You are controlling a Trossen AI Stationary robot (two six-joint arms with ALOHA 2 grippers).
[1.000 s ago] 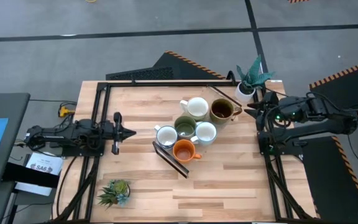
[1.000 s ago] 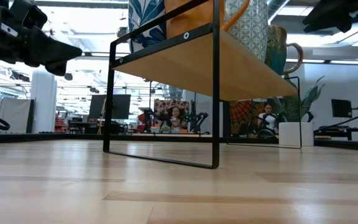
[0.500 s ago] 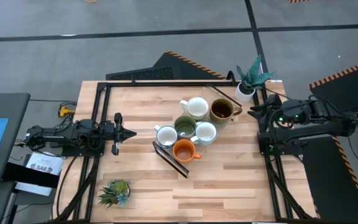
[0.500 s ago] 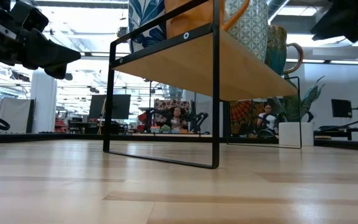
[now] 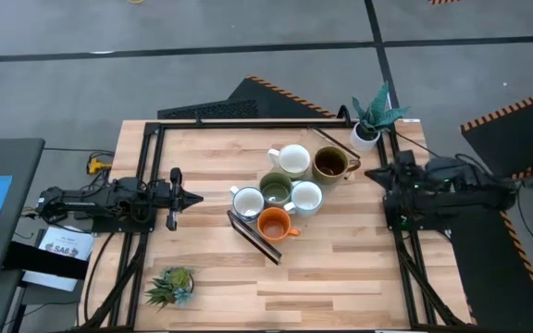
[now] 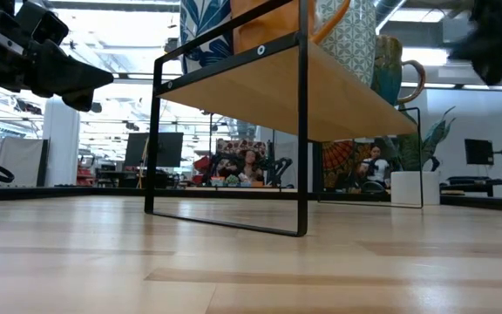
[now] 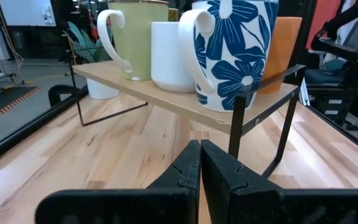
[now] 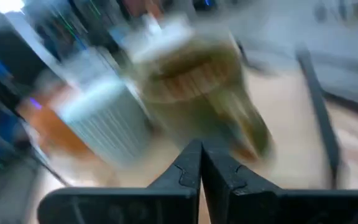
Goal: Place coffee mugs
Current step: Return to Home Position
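Six coffee mugs stand on a raised wooden shelf (image 7: 166, 93) with a black frame at the table's middle: white (image 5: 293, 159), dark brown (image 5: 329, 164), olive green (image 5: 275, 188), pale (image 5: 305, 197), white (image 5: 247, 201), orange (image 5: 273, 223). My left gripper (image 5: 195, 197) is shut and holds nothing; it points level at the shelf from the table's left, a short way off. My right gripper (image 5: 374, 171) is shut with nothing in it and hangs by the table's right edge, pointing at the dark brown mug (image 8: 197, 87). That wrist view is blurred.
A white pot with tall teal leaves (image 5: 368, 125) stands at the far right corner, close to my right gripper. A small spiky green plant (image 5: 170, 286) sits near the front left corner. Bare wood lies in front of the shelf (image 6: 303, 96).
My right gripper has sunk and drawn back toward the table's right edge, tipping its nose down, and its fingers have shut on nothing. The mugs and my left arm have kept still.
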